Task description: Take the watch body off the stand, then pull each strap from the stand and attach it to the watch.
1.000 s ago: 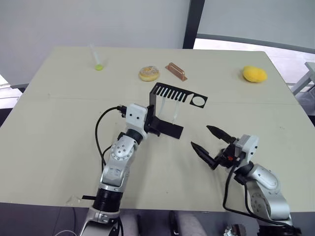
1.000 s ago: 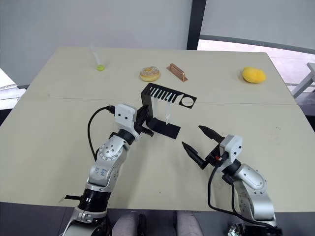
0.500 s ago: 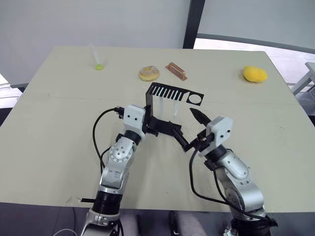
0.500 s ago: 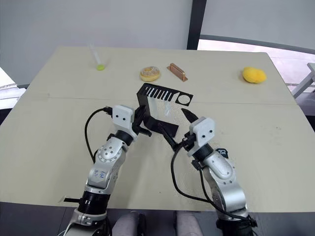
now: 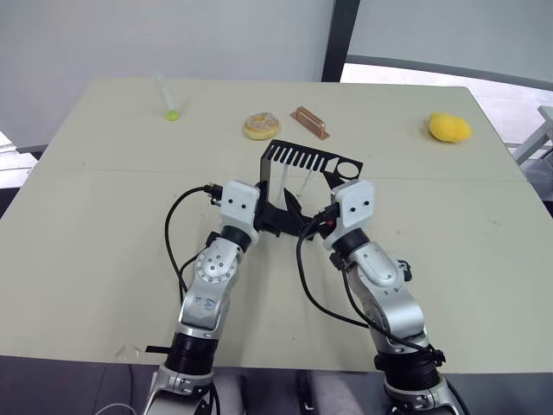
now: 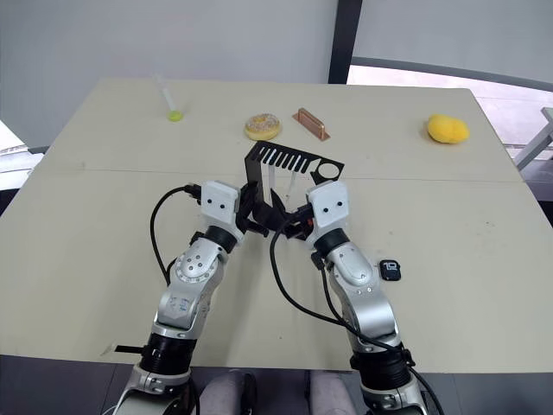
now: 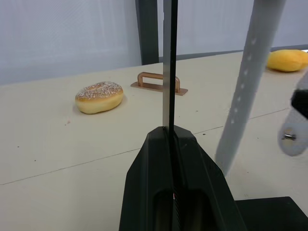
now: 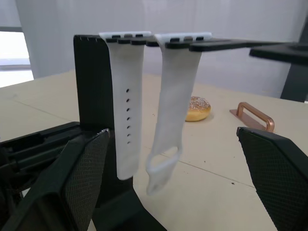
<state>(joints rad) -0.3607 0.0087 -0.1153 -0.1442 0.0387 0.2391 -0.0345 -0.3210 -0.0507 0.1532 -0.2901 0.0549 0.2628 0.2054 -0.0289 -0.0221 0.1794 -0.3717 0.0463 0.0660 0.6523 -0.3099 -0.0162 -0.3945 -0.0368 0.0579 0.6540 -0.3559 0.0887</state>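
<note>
The black stand [image 5: 304, 161] is upright mid-table. My left gripper [image 7: 168, 134] is shut on its thin upright, also seen from above [image 5: 275, 220]. Two white straps hang from the comb slots: one with holes [image 8: 127, 120] and one ending in a loop [image 8: 173, 103]. My right gripper [image 8: 172, 131] is wide open just in front of them, one finger to each side, touching neither. The watch body [image 6: 391, 270] lies flat on the table to the right of my right arm, with its screen up.
At the back of the table lie a sugared donut [image 5: 261, 127], a brown handle block [image 5: 308, 123], a yellow lump [image 5: 449, 128] and a clear tube with a green tip [image 5: 169, 104]. The ring hole [image 5: 347, 167] is at the right end of the stand's arm.
My right arm has swung from the front right of the table left to the stand, its fingers still open. The left gripper kept its hold on the stand.
</note>
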